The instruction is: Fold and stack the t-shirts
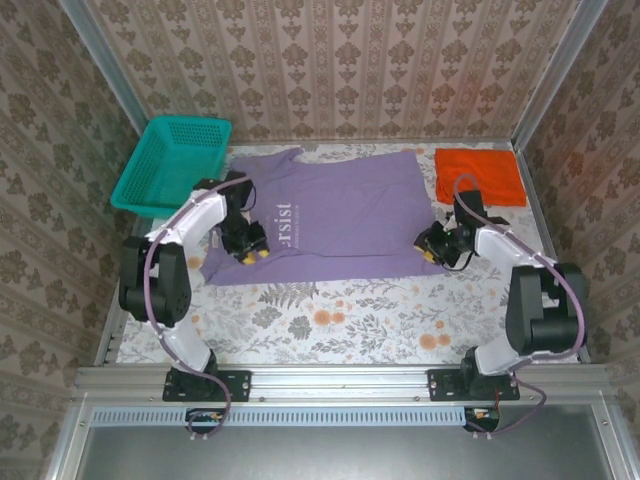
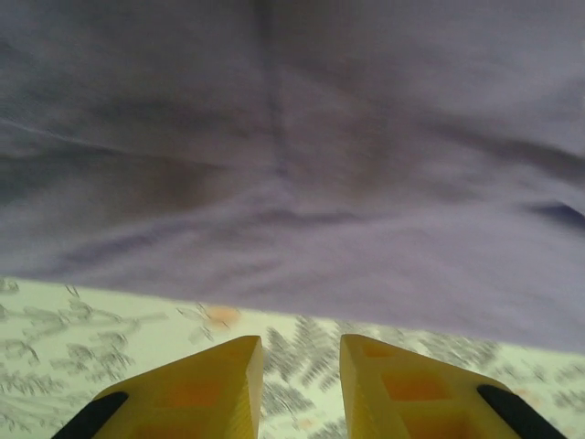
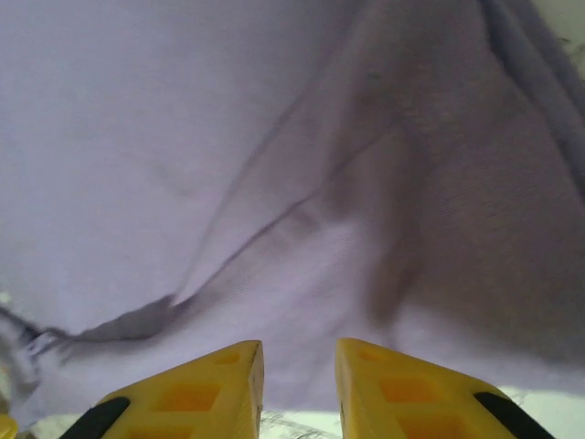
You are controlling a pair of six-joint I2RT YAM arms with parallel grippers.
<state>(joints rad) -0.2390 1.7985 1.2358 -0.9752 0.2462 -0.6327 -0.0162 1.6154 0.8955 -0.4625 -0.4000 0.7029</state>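
A lavender-purple t-shirt (image 1: 330, 215) lies spread flat across the middle of the table, white lettering on its left part. An orange t-shirt (image 1: 478, 175) rests as a folded rectangle at the back right. My left gripper (image 1: 248, 252) hovers at the purple shirt's near left edge. In the left wrist view its yellow jaws (image 2: 302, 343) stand apart over the floral cloth, the purple shirt's hem (image 2: 292, 229) just ahead, nothing between them. My right gripper (image 1: 432, 250) is at the shirt's near right corner. Its jaws (image 3: 299, 347) are parted over the wrinkled purple fabric (image 3: 302, 210), gripping nothing.
A teal mesh basket (image 1: 172, 162) sits at the back left, close to the left arm's elbow. The floral tablecloth (image 1: 330, 320) stretches bare between the shirt and the arm bases. Patterned walls enclose the table on three sides.
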